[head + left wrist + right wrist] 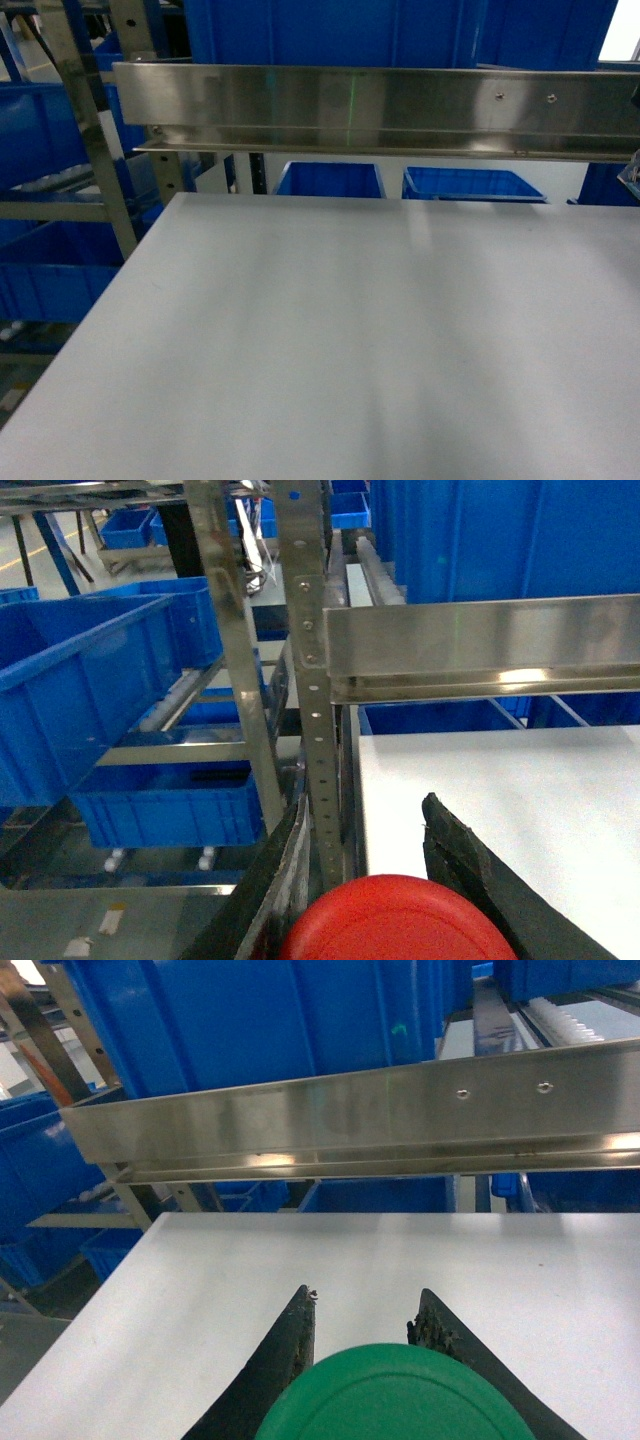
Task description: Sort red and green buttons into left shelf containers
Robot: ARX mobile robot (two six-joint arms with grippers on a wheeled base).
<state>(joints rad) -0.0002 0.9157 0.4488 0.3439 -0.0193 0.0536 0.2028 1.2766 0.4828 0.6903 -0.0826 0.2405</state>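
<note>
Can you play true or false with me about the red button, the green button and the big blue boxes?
1. The left gripper has the red button between its fingers. True.
2. The green button lies alone on the white table. False: it sits between the right gripper fingers.
3. Blue crates sit on the shelf rack at the left. True.
4. The red button is already inside a crate. False: the gripper holds it beside the rack post.

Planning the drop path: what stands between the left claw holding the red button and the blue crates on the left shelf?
In the left wrist view, the red button faces a perforated steel upright before the crates.
</note>
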